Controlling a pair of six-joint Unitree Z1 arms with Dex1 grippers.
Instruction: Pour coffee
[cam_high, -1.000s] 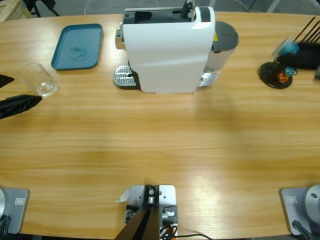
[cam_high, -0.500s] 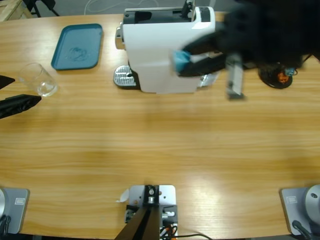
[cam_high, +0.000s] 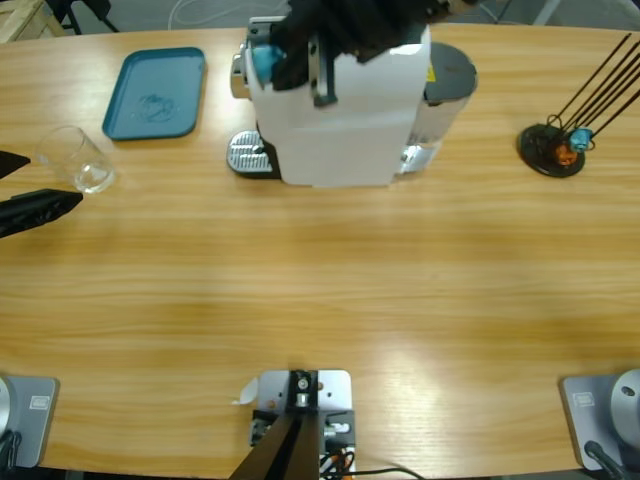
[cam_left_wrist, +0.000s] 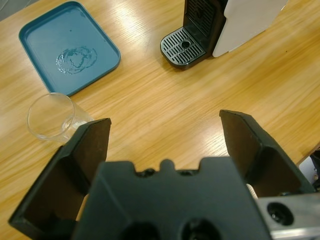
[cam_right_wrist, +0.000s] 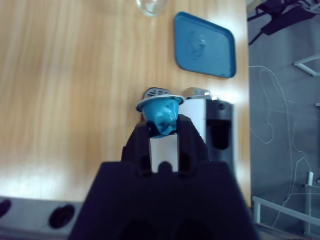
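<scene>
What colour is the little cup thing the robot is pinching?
Teal-blue, with a silvery rim. The capsule shows best in the right wrist view, held in the right gripper.

Left gripper (cam_left_wrist: 165, 150): matte black body, two broad wedge jaws, round recesses. Right gripper (cam_right_wrist: 164, 131): black, narrower jaws.

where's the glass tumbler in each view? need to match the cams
High view: the glass tumbler stands at the far left of the table, just off the teal tray's lower-left corner.
Left wrist view: at the left, just beyond the open left gripper's jaws, beside the tray's near edge.
Right wrist view: only its lower part shows, cut off at the top edge, left of the tray.
Shared landmark: the teal tray, in all three views.
</scene>
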